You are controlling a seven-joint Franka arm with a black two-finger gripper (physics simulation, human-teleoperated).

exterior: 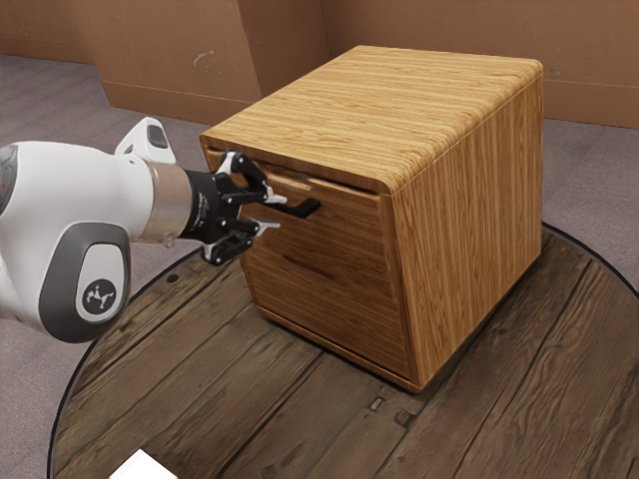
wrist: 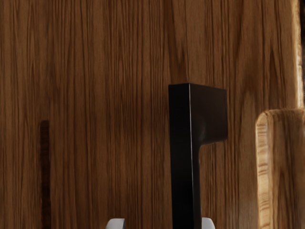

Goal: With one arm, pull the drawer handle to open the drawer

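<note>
Exterior view, gripper point(exterior: 268, 212): open, one finger above and one below the handle end, not clamped.
Handle point(exterior: 305, 209): black bar, runs from between the fingers toward exterior view's right.
Wrist view, handle point(wrist: 186, 157): between pale fingertips point(wrist: 116, 223), gap on one side.
Drawer point(exterior: 339, 235): upper front of wooden cabinet point(exterior: 459, 200).
Table point(exterior: 250, 399): round, dark planks, under cabinet.

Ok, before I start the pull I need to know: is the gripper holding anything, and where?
Nothing yet. The open gripper straddles the handle at its exterior-view left end; in the wrist view one finger stands clear of it.
</note>
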